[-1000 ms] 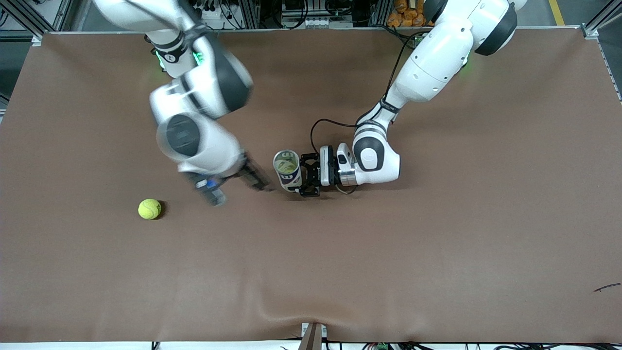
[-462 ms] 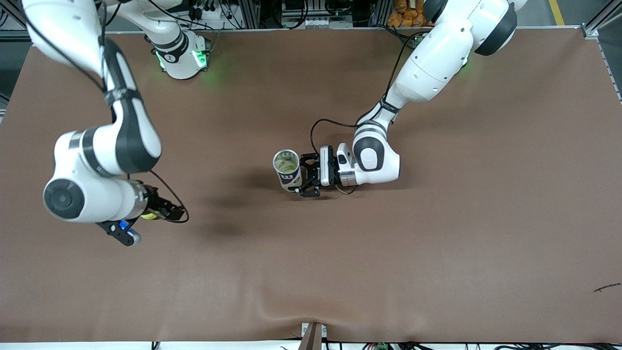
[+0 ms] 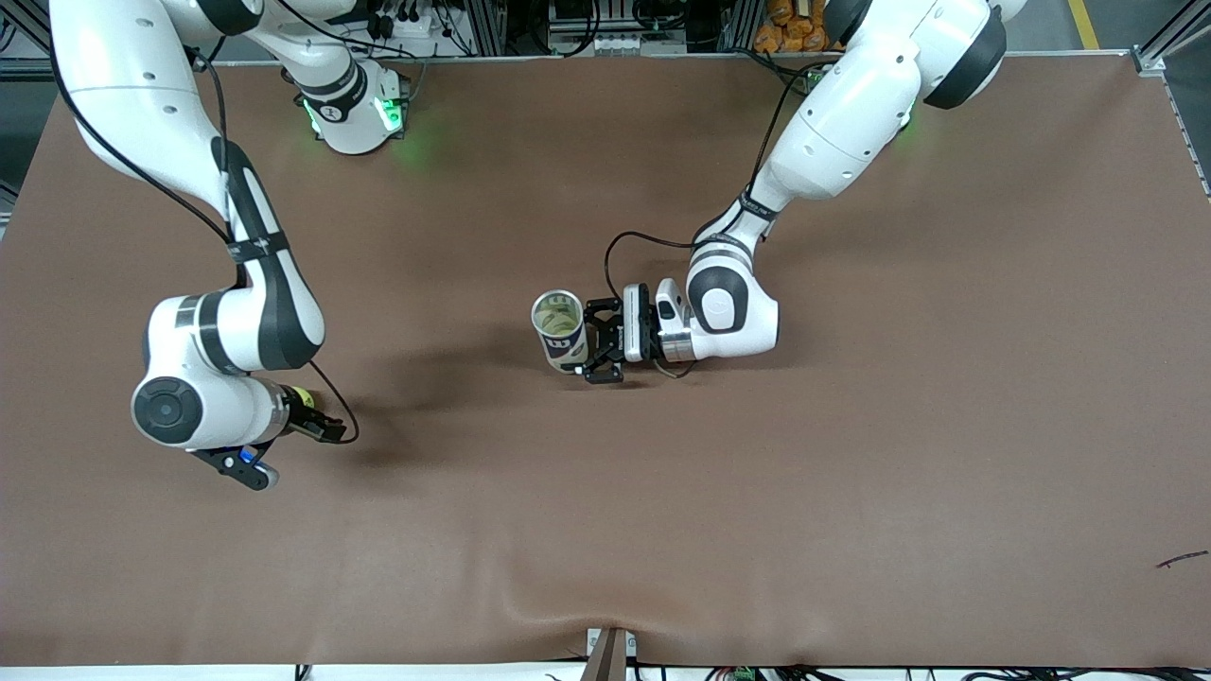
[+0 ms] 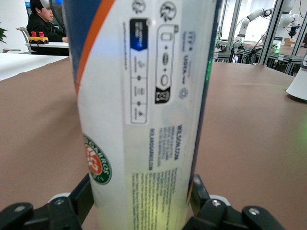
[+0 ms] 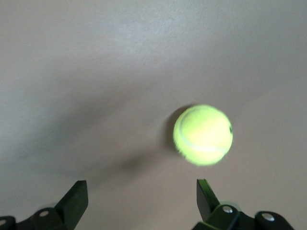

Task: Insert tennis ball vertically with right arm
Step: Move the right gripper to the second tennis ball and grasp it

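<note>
A yellow tennis ball [image 5: 203, 135] lies on the brown table toward the right arm's end. In the front view only a sliver of it [image 3: 301, 393] shows beside the right wrist. My right gripper [image 3: 316, 425] hangs over the ball, open and empty; in its wrist view [image 5: 141, 197] the ball sits off to the side of one finger [image 5: 206, 194], not between the two. My left gripper [image 3: 591, 340] is shut on an upright tennis ball can [image 3: 560, 331] with its open top up, at the table's middle. The can's label [image 4: 144, 110] fills the left wrist view.
A black cable [image 3: 629, 238] loops from the left wrist over the table. The brown table cloth [image 3: 662, 530] has a wrinkle near the front edge. A small dark mark [image 3: 1181, 560] lies near the front corner at the left arm's end.
My right arm has swung away from the can toward its own end of the table and come down over the ball. The left arm and the can have not moved.
</note>
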`<state>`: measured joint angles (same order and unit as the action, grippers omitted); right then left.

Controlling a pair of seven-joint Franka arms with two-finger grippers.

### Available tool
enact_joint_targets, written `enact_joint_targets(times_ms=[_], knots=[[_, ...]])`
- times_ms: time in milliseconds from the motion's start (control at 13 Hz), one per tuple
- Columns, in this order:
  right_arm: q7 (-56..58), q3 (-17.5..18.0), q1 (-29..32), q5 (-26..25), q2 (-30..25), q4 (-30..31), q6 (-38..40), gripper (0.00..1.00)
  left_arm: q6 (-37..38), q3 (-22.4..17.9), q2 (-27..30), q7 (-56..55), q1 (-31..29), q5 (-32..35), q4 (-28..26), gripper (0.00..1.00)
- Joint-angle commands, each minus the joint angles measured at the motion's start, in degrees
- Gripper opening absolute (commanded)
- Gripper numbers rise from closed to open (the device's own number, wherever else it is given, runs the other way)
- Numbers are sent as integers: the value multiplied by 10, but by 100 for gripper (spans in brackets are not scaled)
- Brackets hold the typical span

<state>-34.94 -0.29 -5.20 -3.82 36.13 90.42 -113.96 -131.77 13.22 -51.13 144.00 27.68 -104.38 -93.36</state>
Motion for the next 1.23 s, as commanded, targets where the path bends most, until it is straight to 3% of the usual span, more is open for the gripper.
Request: enact_joint_targets(times_ms=[0, 308, 769, 846, 923, 1000, 1154], knots=[[41, 13, 32, -19, -17, 40, -33, 100, -2, 0, -7, 20, 4, -15, 5, 84], [74, 13, 49, -46, -18, 73, -63, 100, -2, 0, -7, 20, 3, -15, 5, 84], [112, 13, 66, -46, -25, 143, -150, 100, -2, 0, -8, 20, 4, -15, 5, 84], [116, 13, 67, -46, -26, 143, -150, 88, -2, 0, -8, 20, 4, -16, 5, 84], [119, 13, 68, -46, -26, 143, -149, 66, -2, 0, -10, 20, 4, -16, 5, 84], [120, 14, 72, -46, -27, 143, -147, 55, -2, 0, -10, 20, 4, -15, 5, 84], [119, 15, 72, -45, -41, 143, -134, 50, -2, 0, -10, 20, 4, -16, 5, 84]])
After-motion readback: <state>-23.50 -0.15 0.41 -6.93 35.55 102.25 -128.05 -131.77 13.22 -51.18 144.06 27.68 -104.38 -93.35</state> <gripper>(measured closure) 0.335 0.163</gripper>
